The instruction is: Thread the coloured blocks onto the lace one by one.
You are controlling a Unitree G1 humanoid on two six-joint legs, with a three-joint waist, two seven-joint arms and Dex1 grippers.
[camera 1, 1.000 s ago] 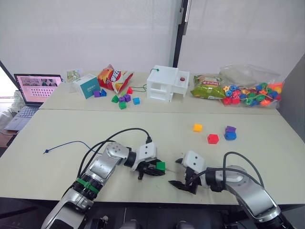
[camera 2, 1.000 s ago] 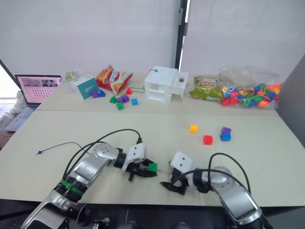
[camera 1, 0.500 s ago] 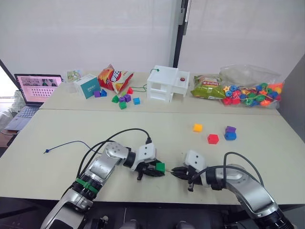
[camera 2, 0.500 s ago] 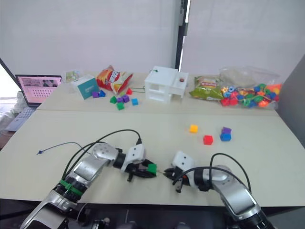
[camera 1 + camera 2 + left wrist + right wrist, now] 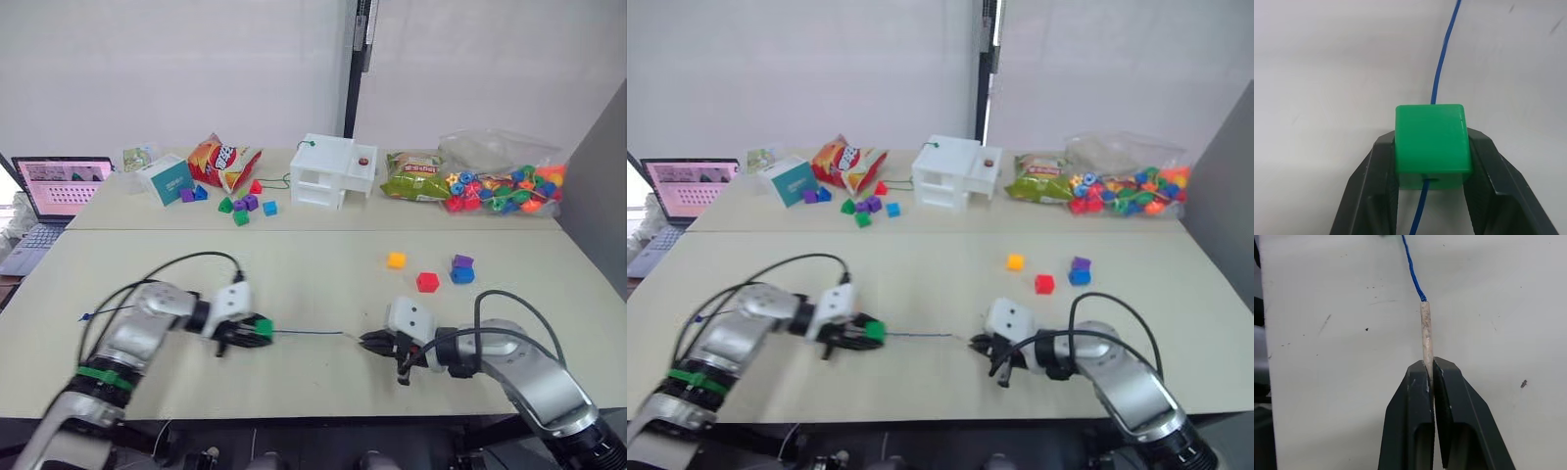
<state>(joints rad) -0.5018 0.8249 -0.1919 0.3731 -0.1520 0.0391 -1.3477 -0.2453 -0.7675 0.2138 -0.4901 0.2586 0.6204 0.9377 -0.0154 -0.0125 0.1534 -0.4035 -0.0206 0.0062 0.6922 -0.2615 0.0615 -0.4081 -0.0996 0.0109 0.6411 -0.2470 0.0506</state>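
Green block [image 5: 1432, 144] threaded on lace [image 5: 309, 334], pinched in left gripper [image 5: 1432, 171]. Lace tip [image 5: 1425, 335] clamped by right gripper [image 5: 1429, 372]. Remaining, loose on table: yellow [image 5: 396, 260], red [image 5: 427, 282], purple [image 5: 462, 262], blue [image 5: 460, 275].

Bright, even, soft-shadowed light; motion blur along the left arm.

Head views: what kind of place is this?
Likely a lab or office test bench, not a home: plain pale tables against white walls, an open laptop at the side, and props laid out at the back, such as a bag of beads and snack packets.
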